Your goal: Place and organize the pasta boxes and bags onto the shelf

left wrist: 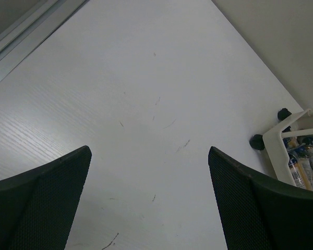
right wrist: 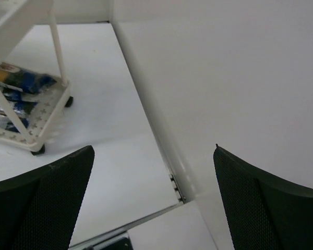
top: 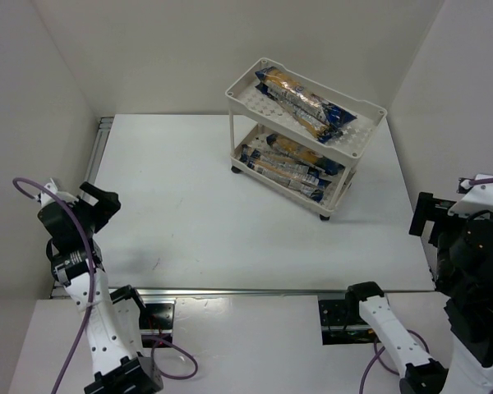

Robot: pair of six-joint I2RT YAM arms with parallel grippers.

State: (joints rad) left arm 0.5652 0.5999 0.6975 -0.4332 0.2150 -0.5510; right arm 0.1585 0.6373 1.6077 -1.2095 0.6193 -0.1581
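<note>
The cream two-tier shelf (top: pixel 255 97) stands at the back right of the table. Spaghetti packets with dark blue ends lie on its top tray (top: pixel 300 100) and on its bottom tray (top: pixel 286 164). My left gripper (top: pixel 100 205) is open and empty at the table's left edge, far from the shelf. My right gripper (top: pixel 423 217) is open and empty off the table's right edge. The left wrist view shows the open fingers (left wrist: pixel 41 208) above bare table, with a shelf corner (left wrist: pixel 275 143) and packets (left wrist: pixel 302 166) at right. The right wrist view shows the shelf's lower tray (right wrist: pixel 15 138) with packets (right wrist: pixel 21 83).
White walls enclose the table on the left, back and right (right wrist: pixel 224 78). A metal rail (top: pixel 103 135) runs along the table's left edge and another along its near edge (top: pixel 271 291). The shelf's small dark wheels (left wrist: pixel 257 141) rest on the tabletop.
</note>
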